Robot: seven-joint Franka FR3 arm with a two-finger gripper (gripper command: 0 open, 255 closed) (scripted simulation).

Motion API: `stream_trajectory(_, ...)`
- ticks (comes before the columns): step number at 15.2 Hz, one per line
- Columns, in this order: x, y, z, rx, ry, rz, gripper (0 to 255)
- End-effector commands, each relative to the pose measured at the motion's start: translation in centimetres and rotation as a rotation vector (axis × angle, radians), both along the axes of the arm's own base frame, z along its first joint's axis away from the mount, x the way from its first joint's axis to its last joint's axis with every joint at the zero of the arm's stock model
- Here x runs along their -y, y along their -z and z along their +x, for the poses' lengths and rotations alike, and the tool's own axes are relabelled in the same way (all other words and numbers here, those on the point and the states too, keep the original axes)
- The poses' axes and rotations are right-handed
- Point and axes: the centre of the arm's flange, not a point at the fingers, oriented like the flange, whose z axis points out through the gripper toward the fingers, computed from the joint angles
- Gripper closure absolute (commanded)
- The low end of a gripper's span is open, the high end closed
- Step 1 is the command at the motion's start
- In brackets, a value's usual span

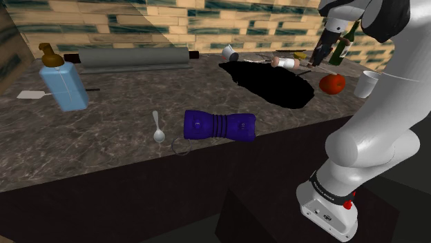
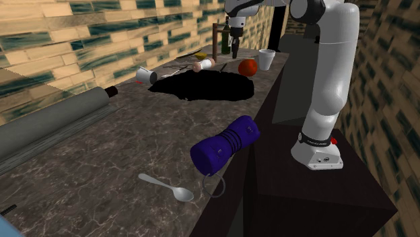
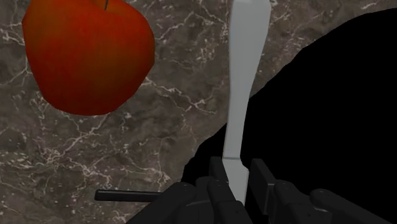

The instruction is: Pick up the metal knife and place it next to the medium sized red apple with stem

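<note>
- Closest in, the hand is pinching one end of the grey knife, with its fingers pressed to the flat sides. I reckon it grips the end so the rest runs out ahead of the hand and can be laid down flat.
- Off to one side of the knife, near it but apart, sits the red apple with its dark stem, on the marbled bench. To my eye the knife is carried alongside it because that is where it must end up.
- On the hand's other side a black area spreads over the bench. I would want the knife set down on the apple's side of it.
- From the wrist the pinch and the stem are plain.
- The shoulder view adds what lies farther off. A spoon and a purple cylinder lie well away from the hand. A dark bottle stands just behind it, and a white cup stands just past the apple.
- In the second exterior view the hand looks to hang clear of the bench, with the apple below and beside it.
</note>
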Motion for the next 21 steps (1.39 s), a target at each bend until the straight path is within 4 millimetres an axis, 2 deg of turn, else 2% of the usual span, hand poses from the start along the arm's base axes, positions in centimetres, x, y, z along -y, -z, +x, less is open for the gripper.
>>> stream_trajectory(1, 0.0, 1.0, -0.1, 0.000, 0.000, 0.000, 255)
stream_trajectory(21, 0.0, 11.6, -0.1, 0.000, 0.000, 0.000, 255)
